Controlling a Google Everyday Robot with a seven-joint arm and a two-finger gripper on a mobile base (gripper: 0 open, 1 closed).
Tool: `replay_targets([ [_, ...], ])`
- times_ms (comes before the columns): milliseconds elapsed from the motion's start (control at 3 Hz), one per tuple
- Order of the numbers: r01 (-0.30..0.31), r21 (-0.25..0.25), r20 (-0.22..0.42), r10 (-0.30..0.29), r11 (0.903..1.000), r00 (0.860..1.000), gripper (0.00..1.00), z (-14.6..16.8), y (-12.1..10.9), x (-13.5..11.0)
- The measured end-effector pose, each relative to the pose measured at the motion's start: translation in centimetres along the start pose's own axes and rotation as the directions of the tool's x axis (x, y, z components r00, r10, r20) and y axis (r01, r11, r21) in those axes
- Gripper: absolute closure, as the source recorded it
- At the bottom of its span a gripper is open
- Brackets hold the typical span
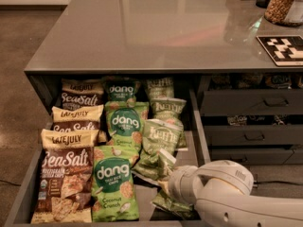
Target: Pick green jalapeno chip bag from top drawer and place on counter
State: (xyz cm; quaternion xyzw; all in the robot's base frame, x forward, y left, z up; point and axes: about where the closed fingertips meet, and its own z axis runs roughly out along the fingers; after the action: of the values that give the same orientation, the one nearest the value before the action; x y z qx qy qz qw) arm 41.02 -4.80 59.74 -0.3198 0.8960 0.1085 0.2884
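Observation:
The top drawer (199, 135) stands pulled open under the counter (156, 27), packed with snack bags. Several pale olive-green Kettle jalapeno chip bags (159, 140) lie in its right column, one behind another. My gripper (166, 181) reaches into the drawer from the lower right, at the front end of that column. It sits over the lower edge of the nearest Kettle bag and above another crumpled green bag (171, 205). The white wrist housing (213, 183) hides the gripper's tip.
Bright green dang bags (113, 186) fill the middle column and brown-and-cream Sea Salt bags (65, 174) the left. Narrow handled drawers (251, 103) stack to the right. On the counter's far right are a black-and-white marker tile (284, 48) and a jar (281, 4).

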Motion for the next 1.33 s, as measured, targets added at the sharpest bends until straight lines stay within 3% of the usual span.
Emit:
replay_targets([
  [333,0.079,-0.059,0.089,-0.074,0.9951,0.993,1.00,-0.1,3.3,-2.5],
  [667,0.145,-0.065,0.144,-0.135,0.9872,0.980,1.00,-1.5,5.4,-4.9],
  [1000,0.199,-0.031,0.168,-0.191,0.9795,0.967,1.00,-3.3,5.9,-7.0],
  [1333,0.218,0.014,0.175,-0.217,0.9758,0.960,1.00,-4.8,5.1,-8.1],
])
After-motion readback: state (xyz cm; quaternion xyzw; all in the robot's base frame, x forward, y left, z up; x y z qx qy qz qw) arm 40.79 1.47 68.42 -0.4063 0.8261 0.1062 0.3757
